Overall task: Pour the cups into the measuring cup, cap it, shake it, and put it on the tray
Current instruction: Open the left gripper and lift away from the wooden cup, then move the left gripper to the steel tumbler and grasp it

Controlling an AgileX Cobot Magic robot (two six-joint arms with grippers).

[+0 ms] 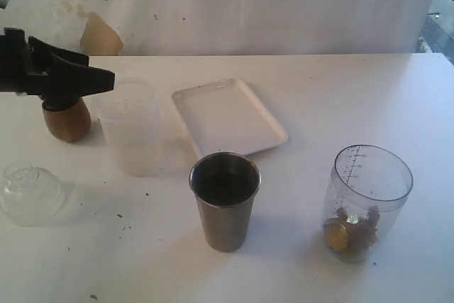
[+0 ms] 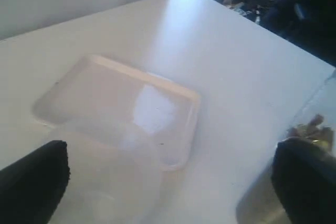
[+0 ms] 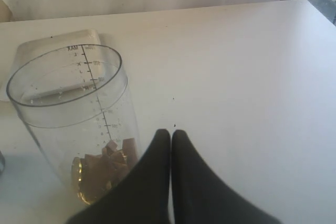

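Note:
The brown wooden cup [image 1: 67,118] stands at the far left, partly hidden by my left gripper [image 1: 99,79], which hovers high above the table. That gripper [image 2: 173,198] is open with nothing held; the frosted tub shows between its fingers. The steel tumbler [image 1: 225,200] stands upright at the front centre. The clear measuring cup [image 1: 369,200] stands at the right with brown pieces in its bottom. My right gripper [image 3: 171,132] is shut and empty, right beside the measuring cup [image 3: 73,124]; it is outside the exterior view. The white tray [image 1: 227,115] lies at the middle back.
A frosted plastic tub [image 1: 131,129] stands between the wooden cup and the tray. A clear domed lid [image 1: 30,193] lies at the front left. Small dark crumbs dot the white table in front of the tub.

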